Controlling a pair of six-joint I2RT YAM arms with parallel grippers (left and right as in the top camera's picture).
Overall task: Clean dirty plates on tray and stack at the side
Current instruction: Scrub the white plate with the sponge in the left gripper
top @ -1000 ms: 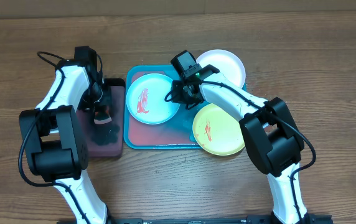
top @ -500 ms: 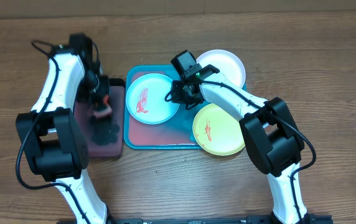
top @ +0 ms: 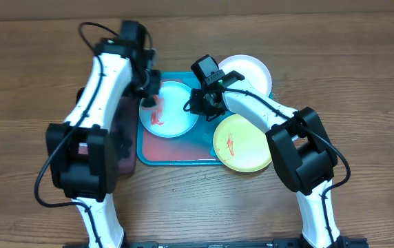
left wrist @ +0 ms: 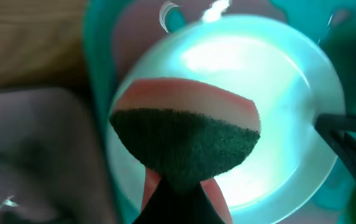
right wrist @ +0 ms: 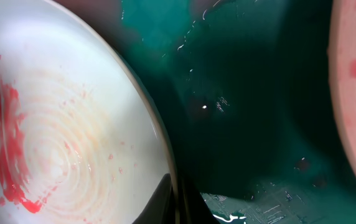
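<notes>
Left claw pinched on a sponge, pink foam uppermost and dark green scouring face below, poised over the left part of the light blue plate; contact between sponge and plate not resolvable. Right claw pressed together on the right rim of the same plate, with dark fingers clamping the thin edge in the right wrist view. Teal tray on the wooden worktop, with a pinkish wet sheen on its floor. Light blue plate lying inside the tray at its left, with a red smear near its left side. White plate at the far right corner of the tray. Yellow-green plate overlapping the tray's right edge, also marked red near its centre. Black tray just beside the teal tray's left rim, largely hidden under the left arm. Compared with half a second before: left arm swung from above the black tray to above the light blue plate, sponge carried along; right arm and all three plates unmoved.
</notes>
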